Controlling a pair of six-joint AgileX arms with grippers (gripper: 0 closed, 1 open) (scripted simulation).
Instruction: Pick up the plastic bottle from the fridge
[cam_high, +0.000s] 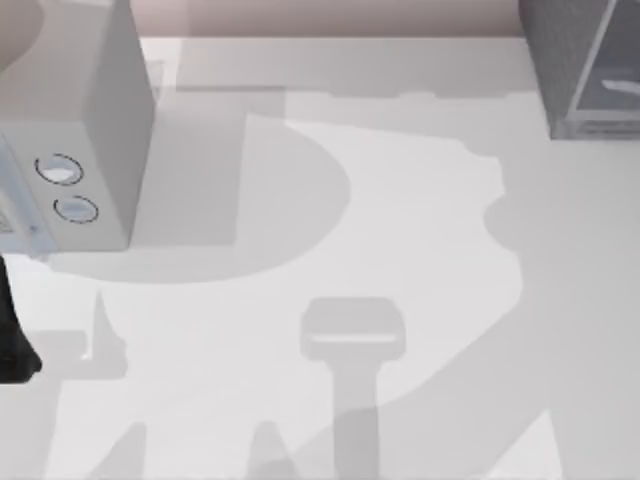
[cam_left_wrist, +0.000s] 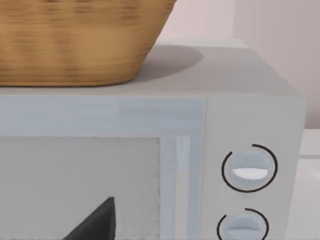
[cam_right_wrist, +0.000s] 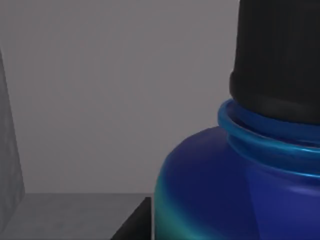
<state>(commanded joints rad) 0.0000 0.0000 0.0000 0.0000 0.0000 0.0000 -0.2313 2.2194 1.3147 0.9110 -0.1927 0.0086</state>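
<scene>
Top view: white table (cam_high: 400, 200). A pale grey box with two round dials (cam_high: 70, 120) stands at the far left corner of the table. The fridge (cam_high: 585, 65), dark grey and speckled with a pale glass-like panel, stands at the far right corner, cut off by the frame. A dark part of the left arm (cam_high: 12, 340) shows at the table's left edge, in front of the dial box. Broad arm shadows cross the middle and near side of the table.

Left wrist view: camera faces the front of the dial box (cam_left_wrist: 150, 165) from close by. A woven basket (cam_left_wrist: 80, 40) sits on the box's top. Two dials (cam_left_wrist: 249, 169) are stacked at one side of the front, beside a pale window panel. A dark wedge (cam_left_wrist: 97, 222) pokes in at the frame's edge; probably part of the left gripper, but jaw state cannot be told.

Right wrist view: the bottle (cam_right_wrist: 235, 190) is very close to the camera, blue body with a cyan tinge low down, ringed blue neck, black cap (cam_right_wrist: 277, 60) on top. It stands inside a grey-walled space, plain grey wall behind and grey floor beneath, consistent with the fridge interior. A small dark edge (cam_right_wrist: 135, 225) shows just beside the bottle's base. Right gripper jaws: cannot tell how far open, or whether they touch the bottle.
</scene>
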